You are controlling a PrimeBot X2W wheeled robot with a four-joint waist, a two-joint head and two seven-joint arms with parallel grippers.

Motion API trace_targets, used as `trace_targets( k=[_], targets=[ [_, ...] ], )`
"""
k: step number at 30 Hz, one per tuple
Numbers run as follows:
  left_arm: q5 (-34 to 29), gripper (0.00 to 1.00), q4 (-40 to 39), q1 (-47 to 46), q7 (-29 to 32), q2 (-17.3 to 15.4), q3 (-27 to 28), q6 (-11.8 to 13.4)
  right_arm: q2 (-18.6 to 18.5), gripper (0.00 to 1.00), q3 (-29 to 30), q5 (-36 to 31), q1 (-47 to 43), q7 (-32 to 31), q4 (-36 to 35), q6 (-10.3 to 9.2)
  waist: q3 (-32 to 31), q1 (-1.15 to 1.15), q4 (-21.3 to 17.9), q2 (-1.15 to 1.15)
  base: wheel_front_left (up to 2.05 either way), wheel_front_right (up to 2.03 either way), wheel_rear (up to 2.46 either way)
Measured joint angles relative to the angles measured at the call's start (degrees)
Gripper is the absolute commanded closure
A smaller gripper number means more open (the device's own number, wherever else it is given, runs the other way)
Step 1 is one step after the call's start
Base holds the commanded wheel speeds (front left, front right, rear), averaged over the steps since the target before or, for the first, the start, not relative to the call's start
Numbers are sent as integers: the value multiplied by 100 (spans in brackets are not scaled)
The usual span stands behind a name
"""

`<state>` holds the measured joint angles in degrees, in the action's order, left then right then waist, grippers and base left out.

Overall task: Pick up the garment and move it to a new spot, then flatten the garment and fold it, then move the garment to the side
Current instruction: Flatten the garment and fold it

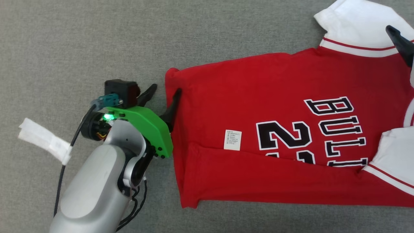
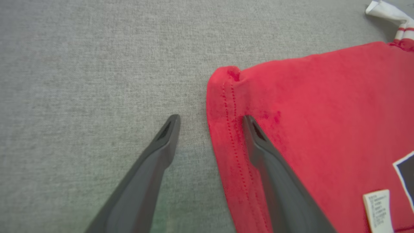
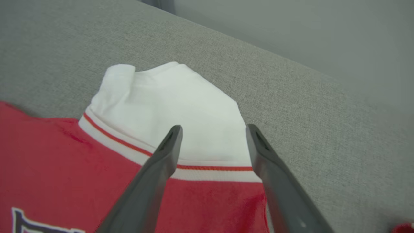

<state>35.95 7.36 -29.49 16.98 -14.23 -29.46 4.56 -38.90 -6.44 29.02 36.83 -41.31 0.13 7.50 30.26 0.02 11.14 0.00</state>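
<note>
The garment (image 1: 258,97) is a red jersey with white sleeves and black lettering, lying flat on the grey cloth surface with its lower edge folded up. My left gripper (image 1: 165,91) stands open at the jersey's hem (image 2: 226,129): one finger over the red cloth, the other over the grey surface, nothing held. My right gripper (image 3: 213,129) is open above the white sleeve (image 3: 181,110), with nothing between its fingers. One of its fingertips (image 1: 399,40) shows at the right edge of the head view.
A white care label (image 1: 233,139) lies on the red cloth. A white fabric tag (image 1: 45,139) hangs off the left arm's cable. The grey surface (image 1: 97,42) ends at a back edge (image 3: 291,61) beyond the sleeve.
</note>
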Motion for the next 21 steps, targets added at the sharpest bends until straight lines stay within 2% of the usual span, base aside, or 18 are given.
trace_targets(
  k=[3, 9, 14, 21],
  targets=[
    [-20, 0, 443, -341, 1, 209, -156, -174, 93, 0, -339, -252, 481, 30, 695, -1, 84, 0, 225, 0, 0, 0, 0],
    [4, 0, 939, -734, -45, 461, -343, -459, -125, 0, -790, -600, 1075, 102, 1583, 0, 224, -1, 570, 0, 0, 0, 0],
    [77, 0, 1088, -840, -75, 523, -370, -633, -309, 0, -1141, -411, 1331, -15, 1803, -1, 283, -1, 630, 0, 0, 0, 0],
    [197, 0, 1205, -948, -90, 558, -402, -761, -475, 0, -1399, 310, 1375, -648, 1763, -4, 263, -2, 524, 0, 0, 0, 0]
  ],
)
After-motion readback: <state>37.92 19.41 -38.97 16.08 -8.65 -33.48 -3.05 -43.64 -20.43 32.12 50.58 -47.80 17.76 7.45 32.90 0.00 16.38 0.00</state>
